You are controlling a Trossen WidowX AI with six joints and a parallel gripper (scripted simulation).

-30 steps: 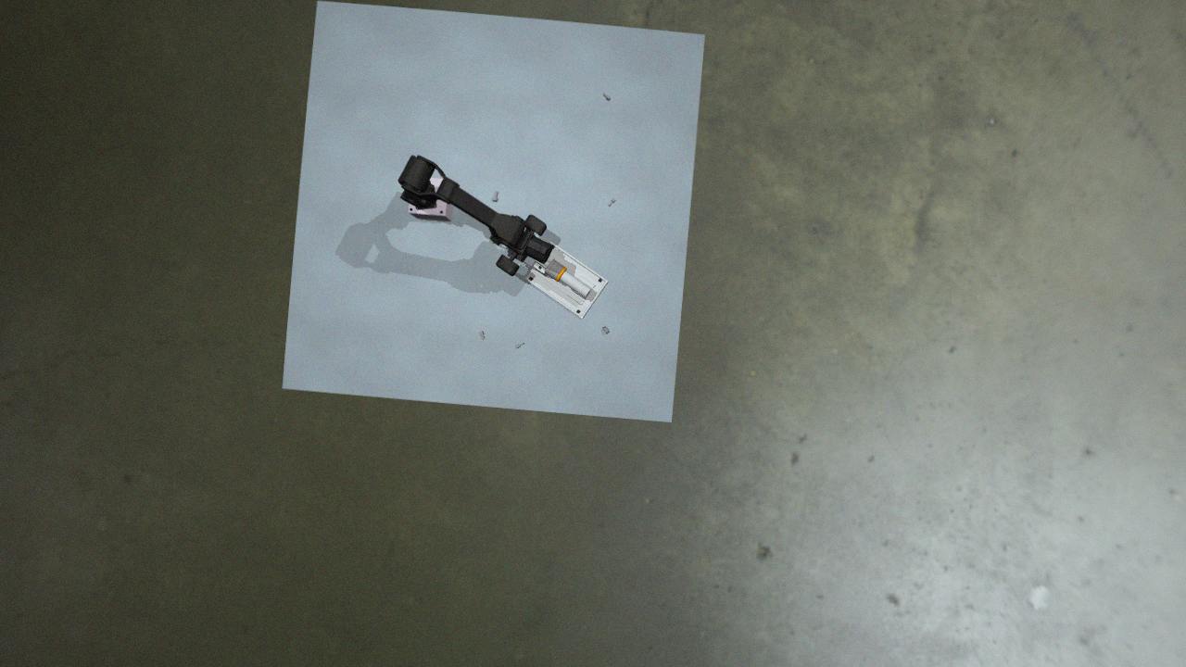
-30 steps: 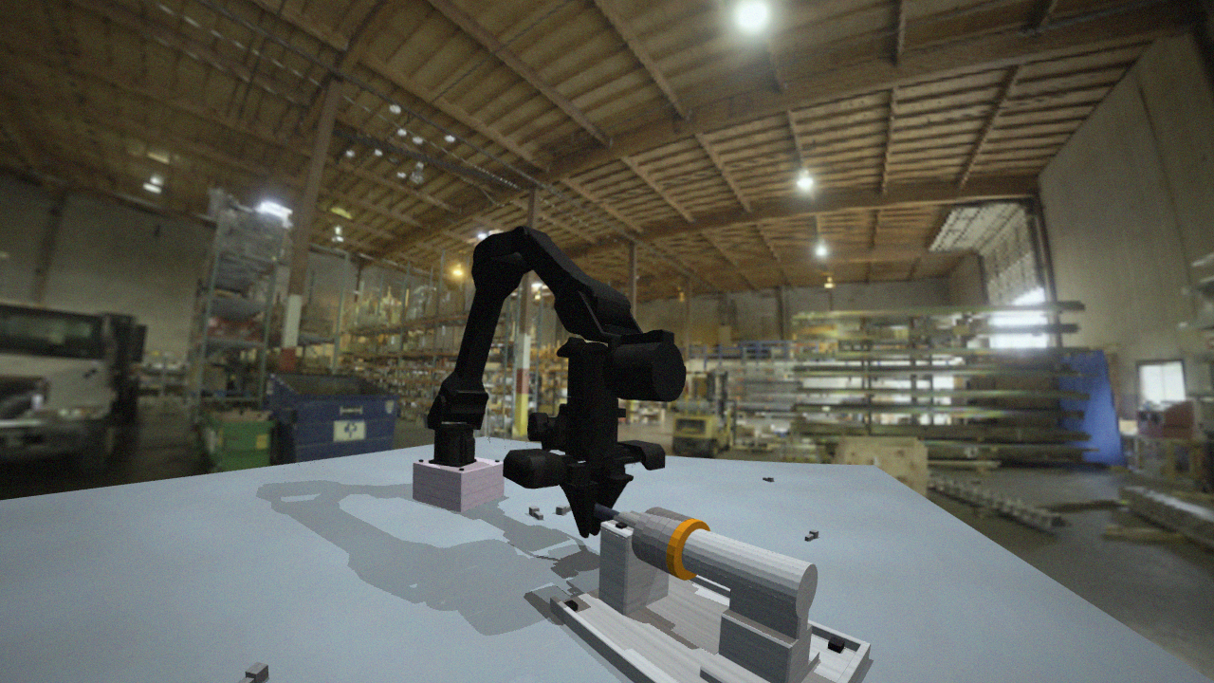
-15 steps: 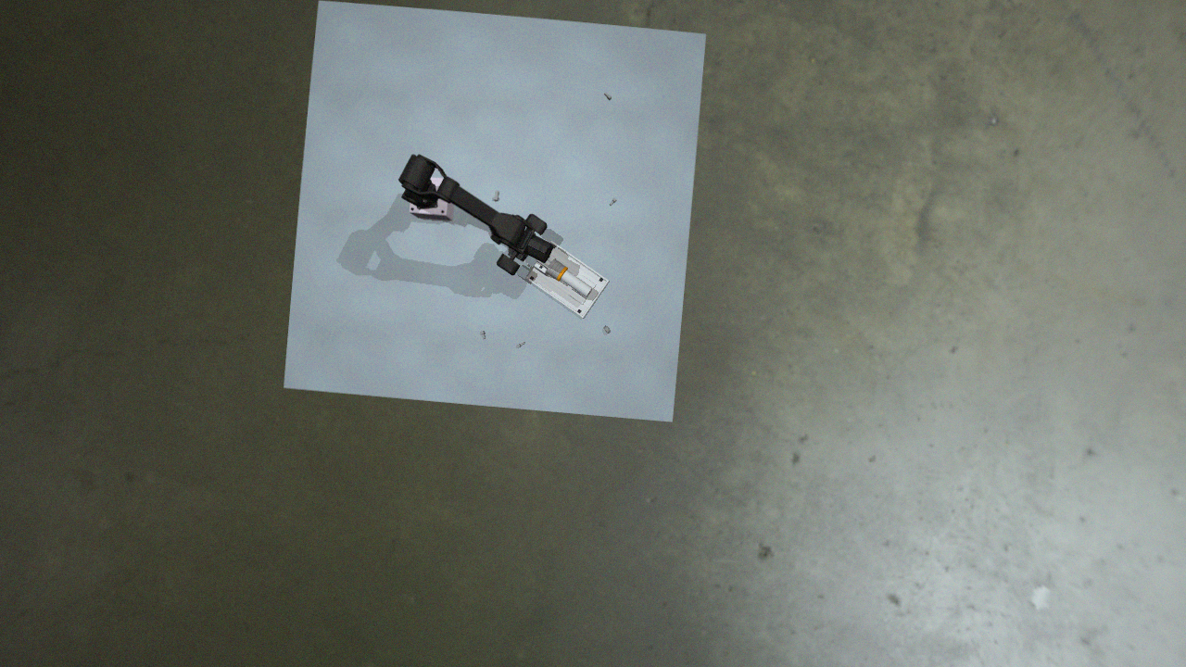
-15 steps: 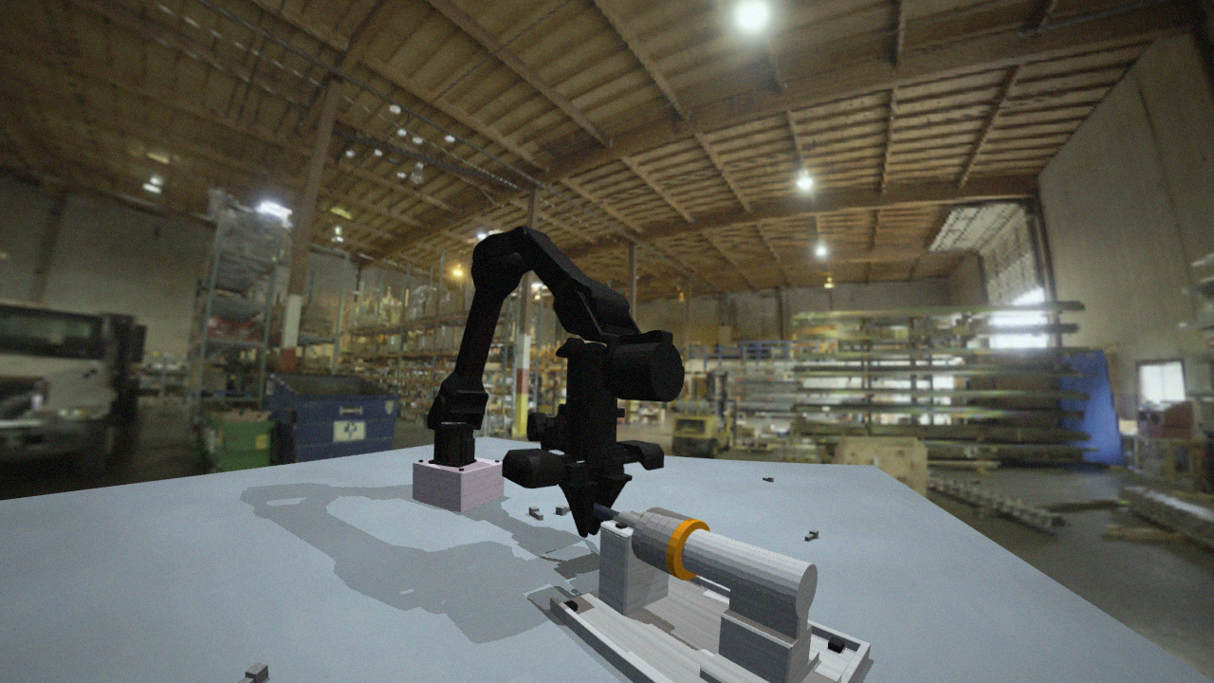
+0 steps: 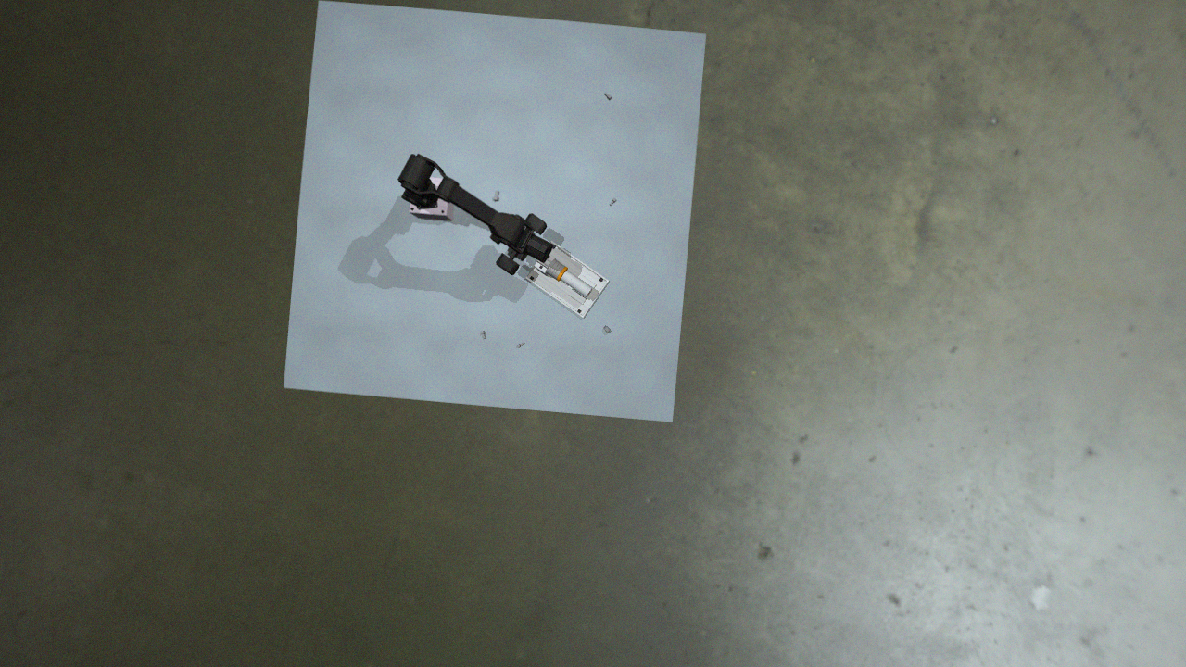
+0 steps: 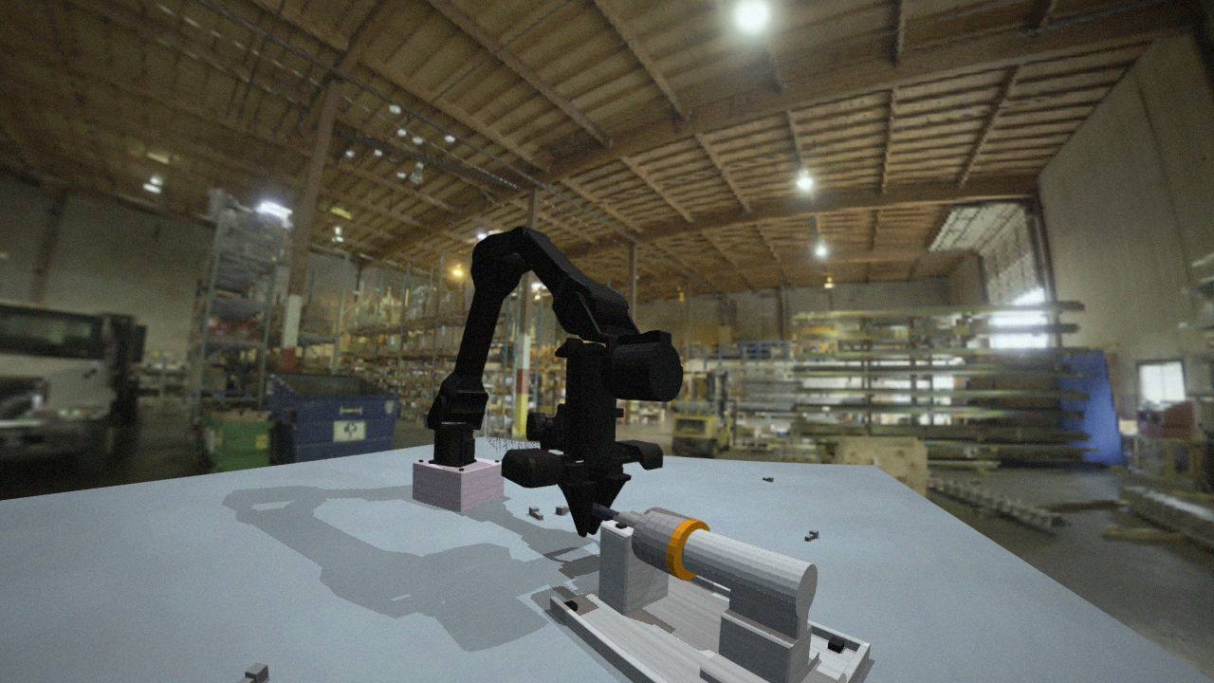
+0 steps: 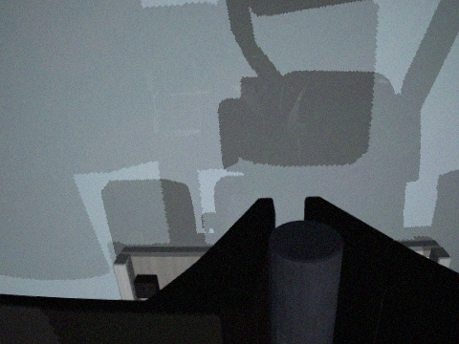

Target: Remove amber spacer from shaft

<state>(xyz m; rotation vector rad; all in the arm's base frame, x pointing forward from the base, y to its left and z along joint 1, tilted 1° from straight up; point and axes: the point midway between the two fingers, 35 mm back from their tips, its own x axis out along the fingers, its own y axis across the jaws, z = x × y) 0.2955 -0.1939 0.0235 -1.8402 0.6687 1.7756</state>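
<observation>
Gripping the dark end of the shaft (image 6: 605, 512) (image 7: 306, 287): gripper (image 5: 523, 248) (image 6: 592, 516) (image 7: 289, 212) is shut on it, one finger each side. Wrist view has the round end face sitting between the two black fingers, tips apart.

Amber spacer (image 5: 561, 273) (image 6: 677, 549) is up on the assembly, not on the table (image 5: 372, 82) (image 6: 127, 577) (image 7: 48, 96). It's between the grey stepped sleeve (image 6: 652, 536) on the gripper side and the long light-grey cylinder (image 5: 576, 285) (image 6: 746, 562) on the far side. Can't tell from these views how deep the shaft sits in the housing.

Near support post (image 6: 623, 573) stands upright under the gripper-side end; grey support block (image 6: 760, 643) is under the far end of the cylinder. Both stand on the pale tray (image 5: 553, 296) (image 6: 611, 642) (image 7: 167, 268), black pads at its corners.

Arm (image 5: 473, 203) (image 6: 585, 297) reaches over from the pink base block (image 5: 431, 212) (image 6: 458, 487), gripper pointing down. Small grey bits are scattered on the table, well apart from one another for the most part.
</observation>
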